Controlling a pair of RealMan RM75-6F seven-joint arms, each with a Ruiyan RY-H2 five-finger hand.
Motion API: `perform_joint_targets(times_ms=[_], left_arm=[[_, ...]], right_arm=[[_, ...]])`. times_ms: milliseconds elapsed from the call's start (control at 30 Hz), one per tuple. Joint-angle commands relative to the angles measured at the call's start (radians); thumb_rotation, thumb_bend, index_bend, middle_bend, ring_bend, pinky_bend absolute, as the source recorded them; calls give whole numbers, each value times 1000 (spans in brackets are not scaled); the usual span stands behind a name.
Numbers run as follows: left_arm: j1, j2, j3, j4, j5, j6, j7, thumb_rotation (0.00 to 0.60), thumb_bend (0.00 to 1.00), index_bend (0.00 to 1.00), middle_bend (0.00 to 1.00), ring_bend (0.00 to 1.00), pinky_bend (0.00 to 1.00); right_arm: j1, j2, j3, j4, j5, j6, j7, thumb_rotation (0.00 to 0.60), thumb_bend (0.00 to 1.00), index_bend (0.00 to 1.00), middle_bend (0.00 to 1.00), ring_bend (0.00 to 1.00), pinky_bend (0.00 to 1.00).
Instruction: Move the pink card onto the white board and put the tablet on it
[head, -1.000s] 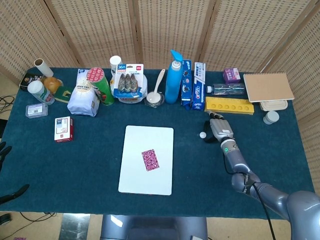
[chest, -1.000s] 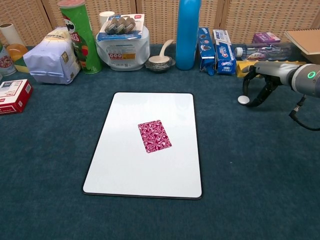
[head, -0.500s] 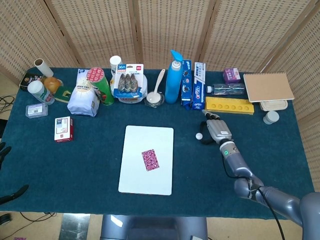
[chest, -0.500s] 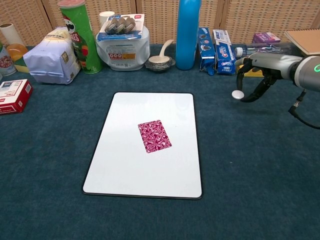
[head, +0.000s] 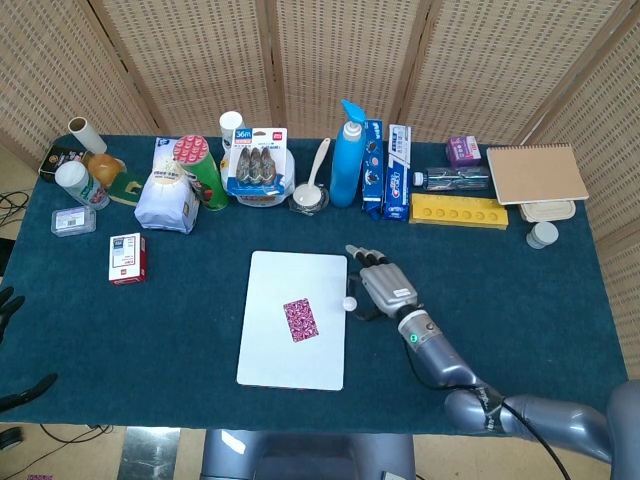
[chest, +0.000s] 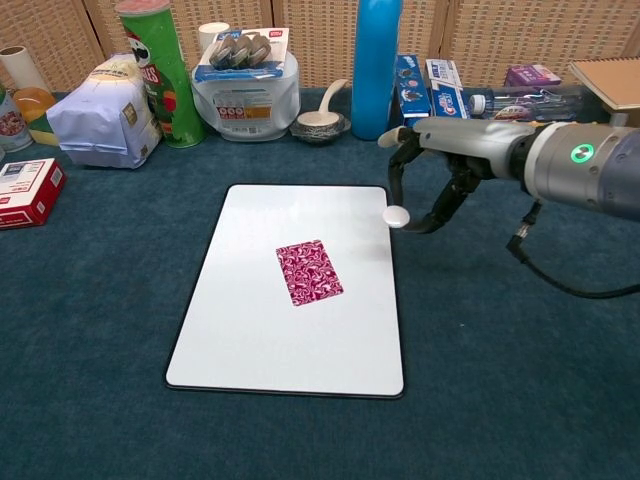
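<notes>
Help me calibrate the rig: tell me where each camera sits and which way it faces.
Head view: high above the near table edge, looking steeply down; shows the right arm and right hand.
Chest view: low at the near edge, looking forward across the table; shows the right hand from the side.
Shared: white board, pink card, the tablet the hand holds.

The right robot hand (chest: 440, 165) has carried the tablet (chest: 397, 215) leftward to the white board's (chest: 250, 340) edge.
</notes>
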Motion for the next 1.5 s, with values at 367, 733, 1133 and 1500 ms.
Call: perform_joint_targets(times_ms=[367,733,1133,1500], left_arm=[[-4,12,4,8,-2,-6,-31,600,116,0,0,0,11],[-5,13,7,7,1,-7,-30,600,115,0,0,0,11],[-5,15,8,10,2,-4,-39,600,114,0,0,0,11],[-3,17,9,19,7,7,-59,600,115,0,0,0,11]], right_arm=[[136,-193,-8,-15,225,114,-262,600,339,521,20,0,0],[183,-269,29,55,347,157,-319,600,339,522,19,0,0],[190,-302,39,91,366,153,-306,600,348,515,16,0,0],[210,-307,48,89,401,127,-323,600,342,192,0,0,0]])
